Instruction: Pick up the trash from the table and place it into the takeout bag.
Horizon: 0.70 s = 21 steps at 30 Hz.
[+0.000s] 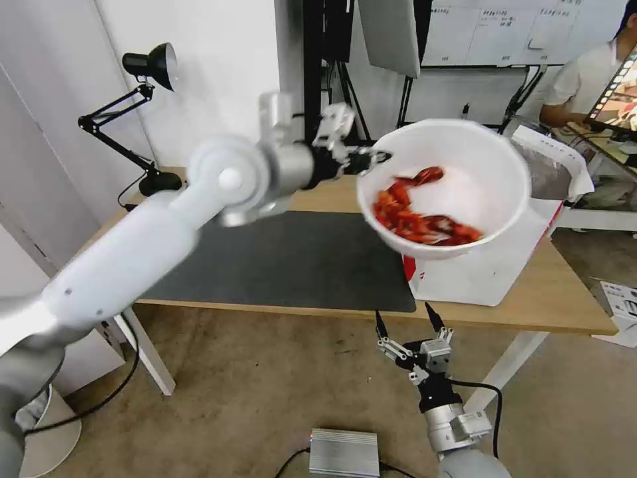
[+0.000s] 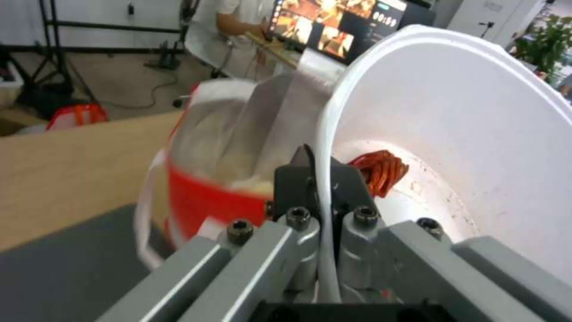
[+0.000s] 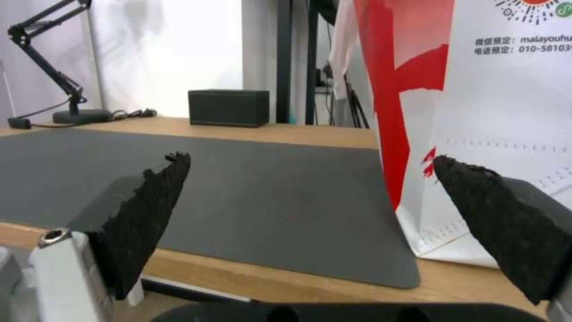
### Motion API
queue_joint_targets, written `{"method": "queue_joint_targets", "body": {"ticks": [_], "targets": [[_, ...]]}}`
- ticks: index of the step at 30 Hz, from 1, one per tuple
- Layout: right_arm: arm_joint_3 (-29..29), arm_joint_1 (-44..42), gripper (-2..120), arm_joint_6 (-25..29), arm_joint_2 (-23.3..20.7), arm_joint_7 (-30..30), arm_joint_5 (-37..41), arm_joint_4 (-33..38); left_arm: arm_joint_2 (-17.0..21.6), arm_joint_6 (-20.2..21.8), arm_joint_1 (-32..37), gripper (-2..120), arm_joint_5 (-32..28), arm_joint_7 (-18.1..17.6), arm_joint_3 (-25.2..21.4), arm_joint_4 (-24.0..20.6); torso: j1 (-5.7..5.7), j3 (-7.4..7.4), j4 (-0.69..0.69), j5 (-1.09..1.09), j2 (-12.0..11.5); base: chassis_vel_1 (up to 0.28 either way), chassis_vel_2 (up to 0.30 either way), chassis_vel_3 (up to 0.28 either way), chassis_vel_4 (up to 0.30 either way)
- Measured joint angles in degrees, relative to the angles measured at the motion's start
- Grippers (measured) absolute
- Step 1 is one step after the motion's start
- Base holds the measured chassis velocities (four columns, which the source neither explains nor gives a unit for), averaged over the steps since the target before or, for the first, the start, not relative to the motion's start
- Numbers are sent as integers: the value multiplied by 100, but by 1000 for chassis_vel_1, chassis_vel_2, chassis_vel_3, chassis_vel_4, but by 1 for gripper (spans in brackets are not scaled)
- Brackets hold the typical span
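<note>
Left gripper [image 1: 371,159] clamping bowl [image 1: 443,188], takeout bag [image 1: 491,265] behind, lamp [image 1: 142,119] apart

White arms [image 1: 133,252], silver wrists, black pointed jaws

White bowl [image 1: 458,166] of red shells [image 1: 418,222]: lifted off the table [image 1: 570,302], tilted, mouth turned toward the head camera, rim pinched at its left edge by the left gripper [image 1: 371,159]. Shells heaped on the lower inner wall. Held up in front of the takeout bag [image 1: 491,272]. Bag: boxy, white with red panel, silver lining showing at the open mouth, upright on the light-wood tabletop just beside the right edge of the dark grey mat [image 1: 292,265].
</note>
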Motion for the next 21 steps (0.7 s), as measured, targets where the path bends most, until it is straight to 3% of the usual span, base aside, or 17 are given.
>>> {"method": "queue_joint_targets", "body": {"ticks": [9, 21], "targets": [[0, 0, 100, 0, 0, 0, 0, 0, -913, -32, -517, 0, -158, -372, 304, 875, 0, 0, -1, 0, 0, 0, 0, 0, 0], [0, 0, 100, 0, 0, 0, 0, 0, -1831, -103, -692, 0, -55, -597, 268, 1723, 0, 1, 0, -1, 0, 0, 0, 0, 0]]}}
